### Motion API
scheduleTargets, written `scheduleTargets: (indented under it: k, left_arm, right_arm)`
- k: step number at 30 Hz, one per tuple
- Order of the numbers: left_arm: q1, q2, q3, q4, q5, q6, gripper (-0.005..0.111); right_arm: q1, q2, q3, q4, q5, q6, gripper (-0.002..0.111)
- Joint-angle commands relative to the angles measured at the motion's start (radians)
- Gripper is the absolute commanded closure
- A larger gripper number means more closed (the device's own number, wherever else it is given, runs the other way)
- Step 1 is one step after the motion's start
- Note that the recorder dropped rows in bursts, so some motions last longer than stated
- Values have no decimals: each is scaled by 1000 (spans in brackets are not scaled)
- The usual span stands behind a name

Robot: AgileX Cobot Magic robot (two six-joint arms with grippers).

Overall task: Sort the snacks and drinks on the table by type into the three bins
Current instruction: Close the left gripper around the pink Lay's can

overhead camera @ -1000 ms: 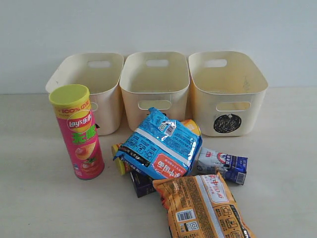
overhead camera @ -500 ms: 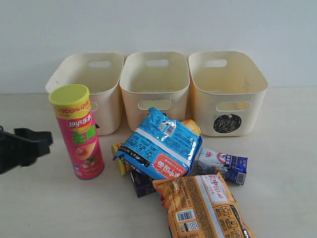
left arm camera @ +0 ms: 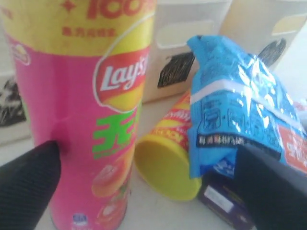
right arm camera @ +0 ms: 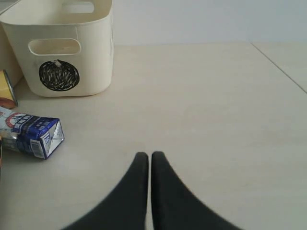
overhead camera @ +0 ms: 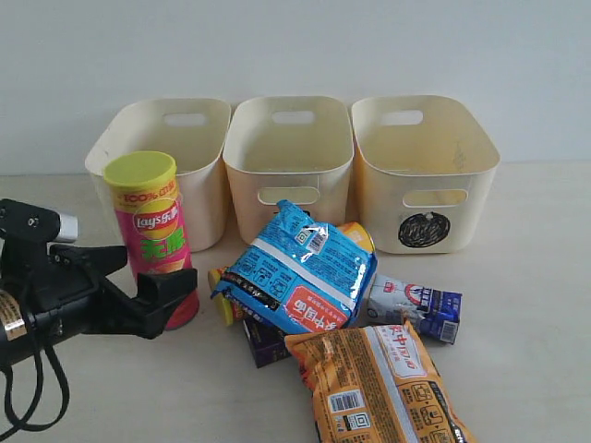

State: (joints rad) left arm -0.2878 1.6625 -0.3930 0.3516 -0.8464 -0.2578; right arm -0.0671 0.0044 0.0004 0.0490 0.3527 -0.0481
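The pink Lay's tube (overhead camera: 155, 231) (left arm camera: 81, 120) stands left of the pile, leaning slightly. My left gripper (overhead camera: 152, 269) (left arm camera: 146, 153) is open around its lower part, one finger (left arm camera: 33, 177) touching its side. A yellow tube (overhead camera: 223, 297) (left arm camera: 165, 165) lies under the blue packet (overhead camera: 300, 272) (left arm camera: 240, 110). The purple box (overhead camera: 263, 340) (left arm camera: 225, 201), orange packet (overhead camera: 379, 383) and white-and-blue carton (overhead camera: 416, 309) (right arm camera: 31, 134) lie by them. My right gripper (right arm camera: 149, 155) is shut and empty over bare table (right arm camera: 216, 96).
Three cream bins stand in a row at the back: left (overhead camera: 199, 138), middle (overhead camera: 288, 157) and right (overhead camera: 425, 161) (right arm camera: 62, 57), the right one marked with a black scribbled circle. A pale wall rises behind them.
My left gripper has come in from the left and now straddles the pink tube. The tube has shifted a little right and leans. The pile has not moved.
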Motion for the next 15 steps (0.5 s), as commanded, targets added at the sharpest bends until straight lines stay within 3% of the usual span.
scheduleTargets:
  k: [1, 10, 15]
  left_arm:
    - [-1, 56, -10, -124, -79, 50, 16]
    - [-1, 72, -23, -239, -141, 139, 16]
    - [-1, 111, -96, -204, -127, 139, 16]
  right_arm:
    - [-3, -4, 0, -6, -12, 0, 108]
    - [-3, -4, 0, -6, -12, -4, 108]
    - [-3, -4, 0, -6, -12, -1, 108]
